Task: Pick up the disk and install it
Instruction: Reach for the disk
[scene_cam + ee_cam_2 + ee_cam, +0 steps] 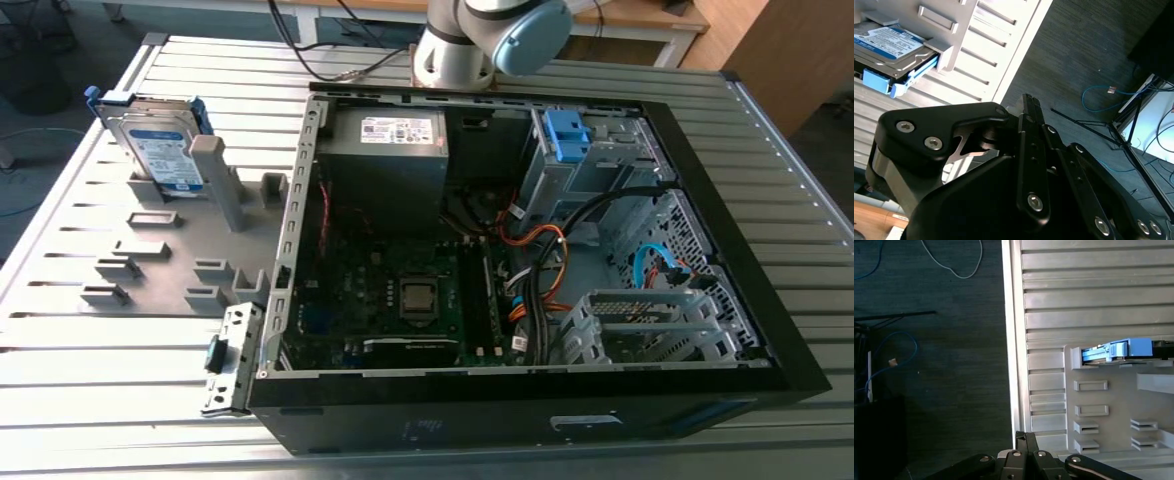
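The disk (158,150) stands on edge in a slot of the grey holder plate (160,262) at the exterior view's left; it is a silver drive with a white-and-blue label in a blue carrier. In the second wrist view the disk (889,47) lies in its slot with the blue carrier end showing. In the first wrist view the disk (1124,350) shows edge-on. My gripper (1026,436) hovers near the table's edge, well away from the disk. Its black fingertips (1031,102) are pressed together with nothing between them.
An open black computer case (534,250) lies on the slatted metal table (747,120). A silver drive cage with a blue latch (567,135) sits at its far side. The arm's base (461,50) stands behind the case. Cables lie on the dark floor (899,350).
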You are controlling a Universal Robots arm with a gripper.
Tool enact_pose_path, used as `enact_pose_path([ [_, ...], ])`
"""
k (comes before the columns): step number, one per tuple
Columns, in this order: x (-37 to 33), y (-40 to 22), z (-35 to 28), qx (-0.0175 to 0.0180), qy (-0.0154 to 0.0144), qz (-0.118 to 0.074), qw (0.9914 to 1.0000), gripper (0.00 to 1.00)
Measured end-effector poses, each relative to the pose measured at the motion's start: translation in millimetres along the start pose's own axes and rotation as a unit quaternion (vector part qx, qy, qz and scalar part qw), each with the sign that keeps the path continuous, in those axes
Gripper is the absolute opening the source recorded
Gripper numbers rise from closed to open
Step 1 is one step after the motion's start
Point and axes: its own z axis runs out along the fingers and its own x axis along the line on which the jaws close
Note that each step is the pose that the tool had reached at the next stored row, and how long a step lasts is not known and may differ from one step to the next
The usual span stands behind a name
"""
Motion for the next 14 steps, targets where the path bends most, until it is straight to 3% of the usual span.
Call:
enact_pose_path([
  [14, 11.4, -0.9, -0.3, 0.0000, -0.0001, 0.000, 1.00000, 0.11],
])
